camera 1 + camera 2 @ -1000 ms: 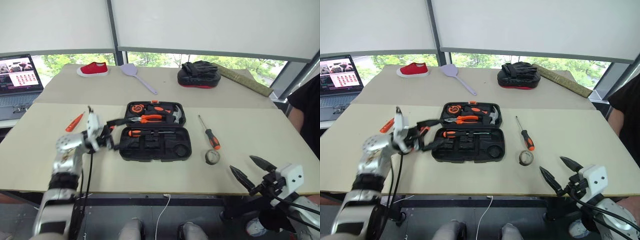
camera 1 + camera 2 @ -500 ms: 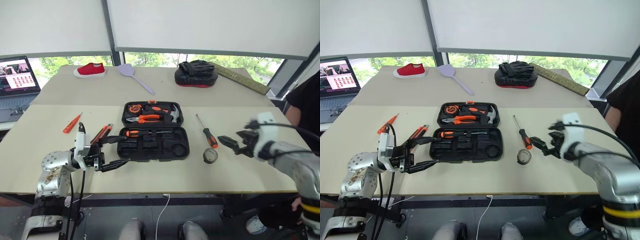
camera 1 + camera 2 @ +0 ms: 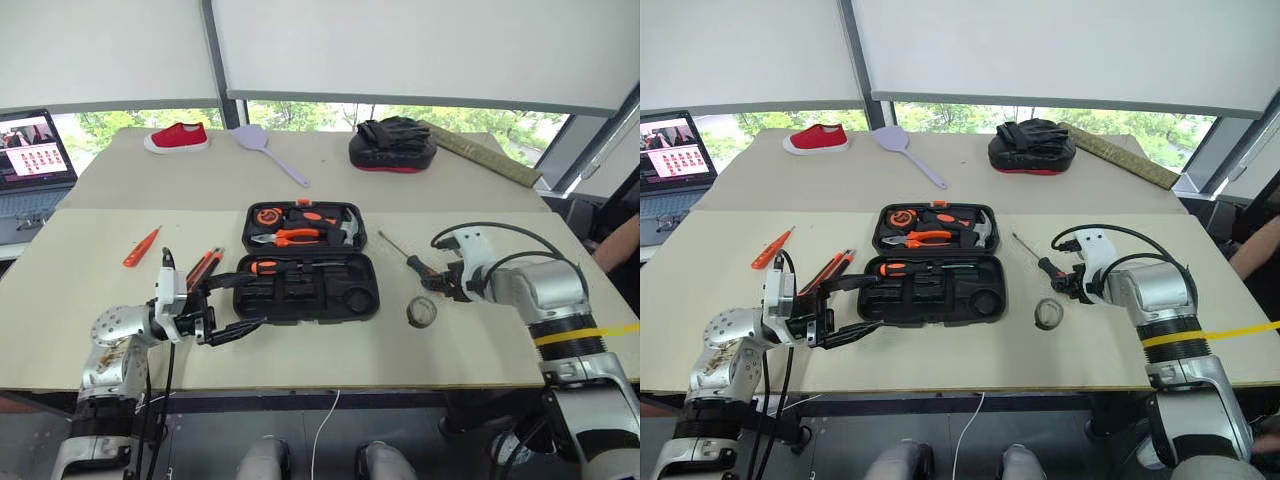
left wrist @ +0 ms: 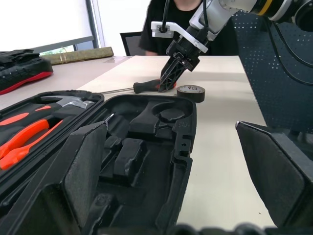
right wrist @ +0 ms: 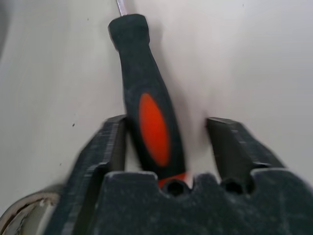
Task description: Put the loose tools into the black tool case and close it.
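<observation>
The black tool case (image 3: 300, 297) lies open at the table's middle, with pliers, a hammer and one screwdriver (image 3: 288, 266) in its recesses. Right of it lies a loose screwdriver (image 3: 408, 260); my right gripper (image 3: 437, 283) straddles its black-and-orange handle (image 5: 151, 122), one finger (image 5: 110, 142) touching, the other with a gap beside it. The dark tape roll (image 3: 421, 312) sits just in front. The utility knife (image 3: 203, 268) and orange tester pen (image 3: 141, 246) lie left of the case. My left gripper (image 3: 243, 303) stands open and empty at the case's front left corner.
At the back are a red shoe (image 3: 176, 136), a lilac spatula (image 3: 272, 152), a black-and-red mitt (image 3: 392, 148) and a long brown bar (image 3: 482, 156). A laptop (image 3: 30, 160) stands far left. A person (image 3: 618, 240) is at the right edge.
My right arm has risen from below the table's front edge and reached forward to the loose screwdriver, its jaws narrowing around the handle. The left gripper stays open by the case.
</observation>
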### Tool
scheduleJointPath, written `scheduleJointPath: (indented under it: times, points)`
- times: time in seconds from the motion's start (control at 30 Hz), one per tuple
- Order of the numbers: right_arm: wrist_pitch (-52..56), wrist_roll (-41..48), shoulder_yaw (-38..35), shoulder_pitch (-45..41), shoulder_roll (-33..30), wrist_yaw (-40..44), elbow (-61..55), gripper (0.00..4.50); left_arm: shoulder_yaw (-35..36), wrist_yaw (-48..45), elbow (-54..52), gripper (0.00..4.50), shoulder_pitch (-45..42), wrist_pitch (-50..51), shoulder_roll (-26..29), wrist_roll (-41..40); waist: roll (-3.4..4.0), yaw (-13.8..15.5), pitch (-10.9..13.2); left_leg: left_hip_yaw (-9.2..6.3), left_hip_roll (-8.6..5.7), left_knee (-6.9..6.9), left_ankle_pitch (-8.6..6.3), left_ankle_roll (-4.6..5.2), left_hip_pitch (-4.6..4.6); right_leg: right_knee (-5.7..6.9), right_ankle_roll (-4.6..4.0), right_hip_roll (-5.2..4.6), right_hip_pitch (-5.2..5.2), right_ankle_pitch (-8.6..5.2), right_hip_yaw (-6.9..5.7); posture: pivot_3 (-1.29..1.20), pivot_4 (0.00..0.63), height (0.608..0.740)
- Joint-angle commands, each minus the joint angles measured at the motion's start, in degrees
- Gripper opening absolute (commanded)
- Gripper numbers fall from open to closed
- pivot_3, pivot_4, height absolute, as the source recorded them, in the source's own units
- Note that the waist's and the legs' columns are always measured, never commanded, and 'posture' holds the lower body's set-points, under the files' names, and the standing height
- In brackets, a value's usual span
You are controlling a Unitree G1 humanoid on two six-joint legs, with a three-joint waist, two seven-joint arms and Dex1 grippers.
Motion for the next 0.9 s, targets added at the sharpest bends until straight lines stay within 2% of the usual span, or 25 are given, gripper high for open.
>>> scheduleJointPath:
  times: [0.03, 0.07, 0.1, 0.2, 0.3, 0.4, 0.53, 0.7, 0.9]
  points:
    - [-8.57, -2.07, -4.58, 1.20, 0.58, -0.43, -1.94, 1.40, 1.56, 1.56, -2.49, 4.50, 0.52, -0.68, 0.31, -1.35, 0.00, -0.02, 0.00, 0.00, 0.00, 0.00, 0.00, 0.00, 0.01, 0.01, 0.07, 0.00, 0.00, -0.04, 0.00, 0.00, 0.150, 0.740]
    - [-12.60, -2.91, -4.98, 1.98, 0.59, 0.15, -2.36, 1.07, 1.74, 2.04, -2.75, 4.50, 0.74, -0.46, 0.30, -1.47, 0.00, 0.04, 0.00, 0.00, 0.00, 0.00, 0.00, 0.00, 0.01, 0.03, 0.13, 0.00, 0.00, -0.08, 0.00, 0.00, 0.150, 0.740]
    - [-16.68, -3.64, -5.24, 2.64, 0.59, 1.00, -2.87, 1.01, 2.01, 2.59, -2.97, 4.50, 0.94, -0.22, 0.25, -1.62, 0.00, 0.04, 0.00, 0.00, -0.01, 0.00, 0.00, -0.01, 0.01, 0.02, 0.13, 0.00, 0.00, -0.08, 0.00, 0.00, 0.150, 0.740]
    - [-28.02, -4.81, -5.58, 3.38, 1.02, 5.15, -3.46, 1.01, 2.79, 4.01, -3.21, 4.50, 1.36, 0.37, 0.20, -1.96, 0.02, -0.11, 0.01, 0.04, -0.04, 0.00, 0.00, -0.01, 0.00, -0.01, 0.13, -0.02, 0.01, -0.07, 0.05, 0.00, 0.150, 0.740]
    - [-38.70, -6.62, -2.83, 0.15, 1.86, 12.26, -2.90, 1.01, 4.87, 7.46, -2.79, 4.50, 1.84, 1.25, 0.35, -2.24, 0.03, -0.61, 0.02, 0.04, -0.01, 0.00, 0.00, -0.01, 0.02, 0.01, 0.23, 0.01, -0.01, -0.14, 0.05, 0.00, 0.150, 0.740]
    - [-42.07, -9.54, 6.61, -5.56, 3.27, 25.02, -3.75, 1.01, 7.67, 11.97, -1.39, 4.50, 2.66, 1.99, 0.82, -2.19, 0.06, -1.61, 0.04, -0.01, 0.07, -0.01, 0.00, -0.01, 0.15, 0.08, 0.26, 0.04, -0.03, -0.15, 0.11, 0.00, 0.150, 0.740]
    - [-43.78, -15.85, 17.20, -12.11, 4.77, 36.31, -0.48, 1.01, 8.58, 13.53, -0.68, 4.50, 4.09, 1.11, 2.35, -0.50, 0.06, -2.46, 0.04, -0.06, 0.12, -0.02, 0.00, -0.01, 0.24, 0.31, 0.18, 0.11, -0.03, -0.22, 0.10, 0.00, 0.150, 0.740]
    - [-47.90, -23.73, 24.05, -16.16, 6.40, 40.55, 6.12, 1.01, 7.30, 13.32, -5.00, 4.50, 4.34, 4.20, 3.30, -2.17, 0.05, -0.97, 0.05, 0.08, -0.02, -0.01, 0.03, -0.08, 0.06, 0.57, -0.13, -0.10, -0.32, -0.13, 0.13, 0.00, 0.150, 0.740]
    - [-47.62, -28.26, 24.84, -17.36, 7.21, 41.24, 10.70, 1.01, 5.50, 13.30, -10.48, 4.50, 5.14, 6.43, 4.91, -1.63, 0.04, -0.60, 0.05, 0.15, -0.06, 0.01, 0.16, -0.30, -0.26, 0.62, -0.16, -0.13, -0.62, -0.09, 0.13, 0.00, 0.150, 0.740]
